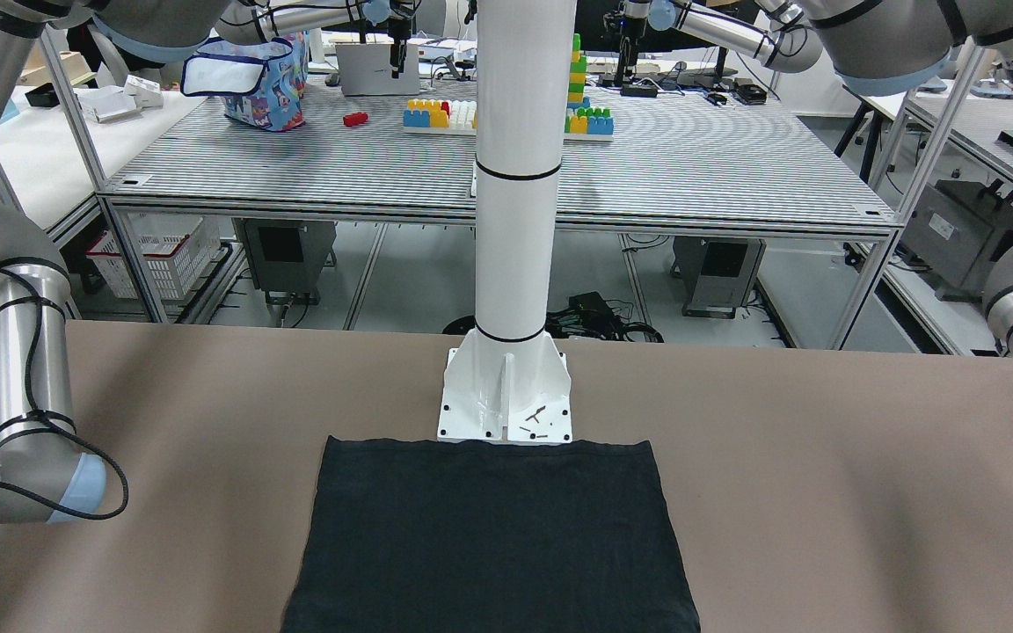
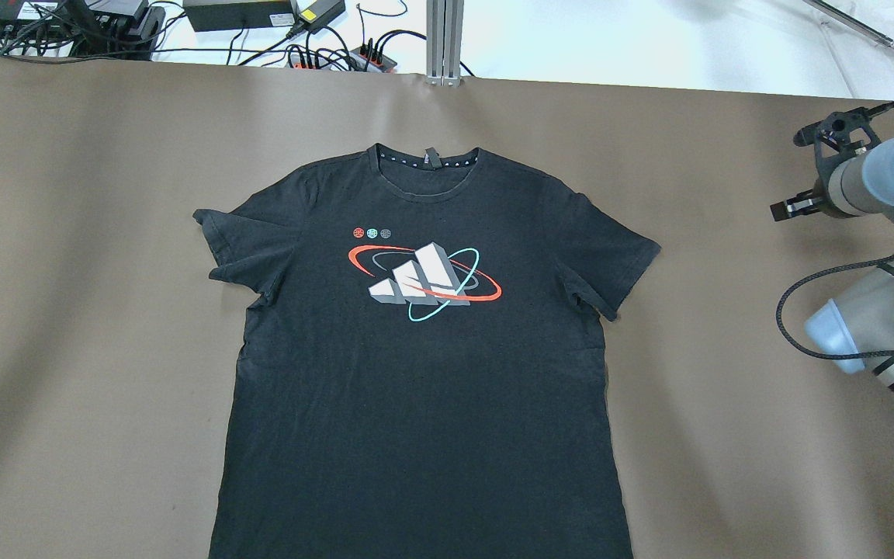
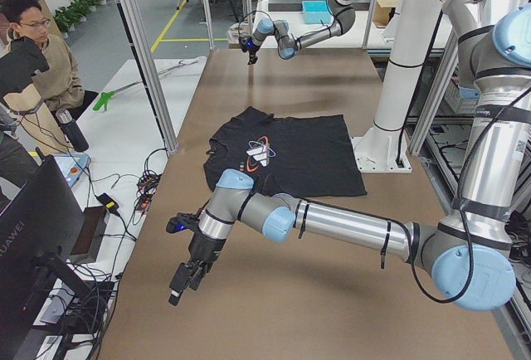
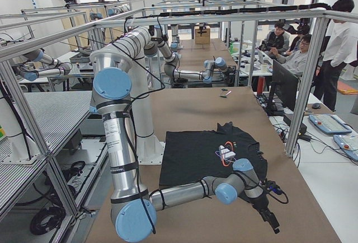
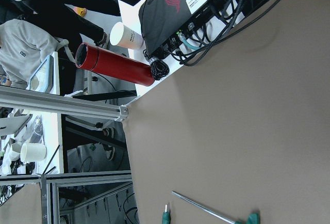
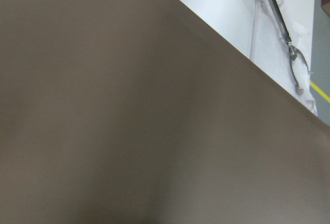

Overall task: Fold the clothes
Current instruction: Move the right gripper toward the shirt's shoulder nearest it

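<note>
The clothes are one black T-shirt (image 2: 416,404) with a white, red and teal print on the chest. It lies flat and face up in the middle of the brown table, collar at the far edge; it also shows in the front view (image 1: 489,536) and in both side views (image 3: 290,157) (image 4: 201,153). My right gripper (image 2: 788,208) hovers right of the shirt's right sleeve, apart from it; I cannot tell whether it is open. My left gripper (image 3: 184,281) shows only in the left side view, off the shirt's left side, open. The left wrist view shows tools on the table, the right one bare table.
The white pillar's base plate (image 1: 506,396) touches the shirt's hem. Cables and power strips (image 2: 338,54) lie along the far table edge. A red bottle (image 5: 116,65) and a paper cup (image 5: 126,34) stand beyond the table's left end. Operators (image 3: 41,53) sit nearby.
</note>
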You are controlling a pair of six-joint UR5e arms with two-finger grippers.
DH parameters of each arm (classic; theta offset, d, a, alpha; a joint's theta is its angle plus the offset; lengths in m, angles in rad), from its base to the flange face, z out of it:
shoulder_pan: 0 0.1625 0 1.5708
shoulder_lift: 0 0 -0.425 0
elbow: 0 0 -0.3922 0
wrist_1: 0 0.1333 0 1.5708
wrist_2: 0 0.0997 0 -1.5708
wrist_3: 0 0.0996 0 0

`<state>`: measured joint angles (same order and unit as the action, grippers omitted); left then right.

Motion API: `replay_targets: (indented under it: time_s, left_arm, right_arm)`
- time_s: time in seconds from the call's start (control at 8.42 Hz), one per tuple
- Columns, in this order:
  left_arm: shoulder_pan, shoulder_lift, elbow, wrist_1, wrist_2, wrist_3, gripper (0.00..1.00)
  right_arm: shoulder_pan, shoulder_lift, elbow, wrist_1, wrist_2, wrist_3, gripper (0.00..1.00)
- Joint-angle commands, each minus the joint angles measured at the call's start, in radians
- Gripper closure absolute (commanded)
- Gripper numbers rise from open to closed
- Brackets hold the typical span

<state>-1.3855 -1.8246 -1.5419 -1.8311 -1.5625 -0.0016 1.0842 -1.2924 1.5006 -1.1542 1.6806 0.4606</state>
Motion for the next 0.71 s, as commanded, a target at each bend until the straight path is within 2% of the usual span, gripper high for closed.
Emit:
replay_targets:
  time_s: [0.0,0.24,0.47,0.59]
  left_arm:
    - [-0.001,-0.004,-0.001,0.000,-0.001,0.000,0.00]
    - [0.000,-0.002,0.000,-0.001,-0.001,0.000,0.00]
    - [-0.001,-0.002,-0.004,-0.001,0.001,0.000,0.00]
    - [-0.001,0.001,-0.009,-0.001,0.001,0.000,0.00]
  right_arm:
    - [-0.050,0.059,0.006,0.037,0.153,0.339,0.09]
    - [-0.116,0.054,-0.043,0.268,0.221,0.632,0.13]
    - [-0.155,0.062,-0.152,0.448,0.220,0.703,0.19]
    - [-0.155,0.094,-0.196,0.465,0.221,0.740,0.20]
